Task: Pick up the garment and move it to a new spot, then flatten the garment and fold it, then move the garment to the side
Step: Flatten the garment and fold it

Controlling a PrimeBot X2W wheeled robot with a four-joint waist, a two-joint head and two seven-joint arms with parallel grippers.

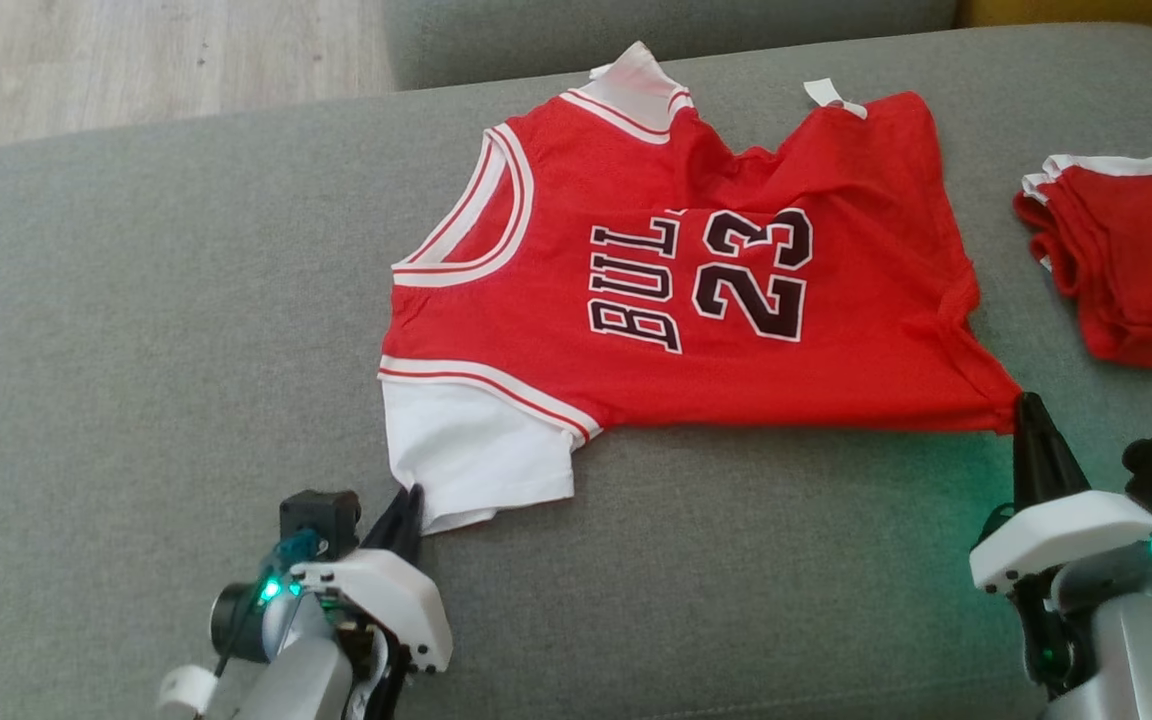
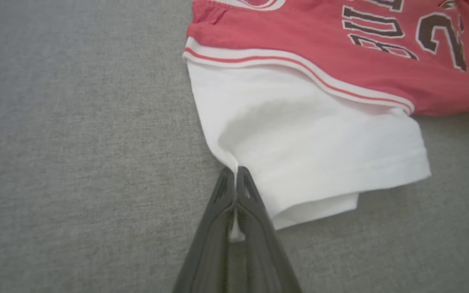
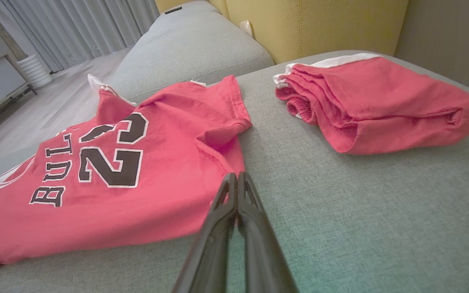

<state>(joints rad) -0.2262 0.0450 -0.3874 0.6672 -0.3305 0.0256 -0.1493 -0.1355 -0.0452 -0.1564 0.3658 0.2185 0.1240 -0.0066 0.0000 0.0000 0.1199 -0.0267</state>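
A red jersey (image 1: 656, 300) with black "BULLS 23" lettering and white sleeves lies spread on the grey sofa seat (image 1: 136, 350). My left gripper (image 1: 408, 505) is shut on the edge of the white sleeve (image 2: 299, 138), whose cloth is pinched between the fingers (image 2: 234, 179). At the jersey's near right corner (image 1: 996, 415) my right gripper (image 1: 1028, 405) is shut on the red hem (image 3: 222, 171), its fingertips pressed together in the right wrist view (image 3: 236, 179).
A folded red garment with white trim (image 1: 1126, 260) lies at the right of the seat (image 3: 377, 101). Another grey cushion (image 3: 185, 44) rises behind, a yellow panel (image 3: 312, 24) beyond it. Wooden floor (image 1: 136, 70) shows at far left.
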